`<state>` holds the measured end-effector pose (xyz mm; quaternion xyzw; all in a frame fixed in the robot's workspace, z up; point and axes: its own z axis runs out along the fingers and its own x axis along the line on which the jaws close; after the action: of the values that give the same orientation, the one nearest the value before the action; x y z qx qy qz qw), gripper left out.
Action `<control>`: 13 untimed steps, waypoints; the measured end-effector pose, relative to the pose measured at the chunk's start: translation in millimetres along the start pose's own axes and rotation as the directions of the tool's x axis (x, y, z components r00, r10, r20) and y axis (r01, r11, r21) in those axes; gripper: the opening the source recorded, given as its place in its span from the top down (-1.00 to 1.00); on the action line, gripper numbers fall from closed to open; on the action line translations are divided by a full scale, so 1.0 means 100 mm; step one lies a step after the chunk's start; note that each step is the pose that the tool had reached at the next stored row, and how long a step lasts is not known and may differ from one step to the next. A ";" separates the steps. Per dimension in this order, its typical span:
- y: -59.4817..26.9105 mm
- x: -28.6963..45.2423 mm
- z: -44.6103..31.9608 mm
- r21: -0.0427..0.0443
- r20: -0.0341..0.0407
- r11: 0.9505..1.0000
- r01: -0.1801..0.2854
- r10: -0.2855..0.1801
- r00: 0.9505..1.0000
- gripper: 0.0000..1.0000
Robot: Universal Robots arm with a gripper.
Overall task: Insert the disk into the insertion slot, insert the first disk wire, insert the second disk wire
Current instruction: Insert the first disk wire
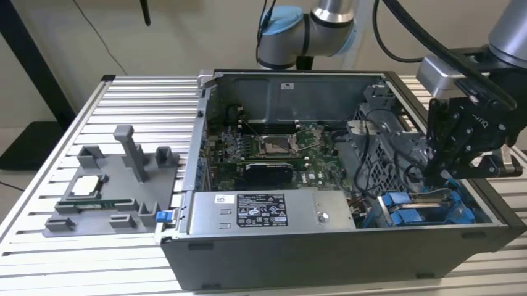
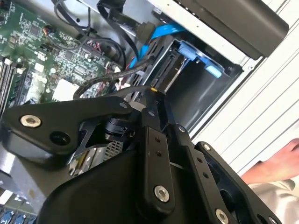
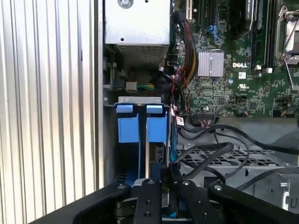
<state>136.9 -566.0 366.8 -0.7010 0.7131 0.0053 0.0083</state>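
In the exterior view, we find the hand (image 1: pixel 439 177) at the case's (image 1: pixel 329 253) 4 o'clock corner. It is closed, contents indeterminate, just above the disk (image 3: pixel 156 128) seated in the insertion slot (image 1: pixel 416 206).

Silver arm (image 1: pixel 334 9), blue joint caps (image 1: pixel 278 24) (black gripper (image 2: pixel 152 92) with silver screws (image 2: pixel 161 193)).

Computer case (image 1: pixel 329 253) on table (image 1: pixel 49 265), parts tray (image 1: pixel 107 191) at exterior view's left, pincer (image 1: pixel 440 177) over insertion slot (image 1: pixel 421 208).
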 end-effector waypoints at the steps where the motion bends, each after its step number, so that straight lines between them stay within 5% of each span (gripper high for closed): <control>1: -0.017 0.005 0.011 -0.001 0.000 1.000 0.000 0.000 1.000 1.00; 13: -0.162 -0.005 0.129 -0.001 0.000 1.000 0.000 0.000 1.000 1.00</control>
<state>153.1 -565.6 354.0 -0.7010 0.7131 0.0058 0.0082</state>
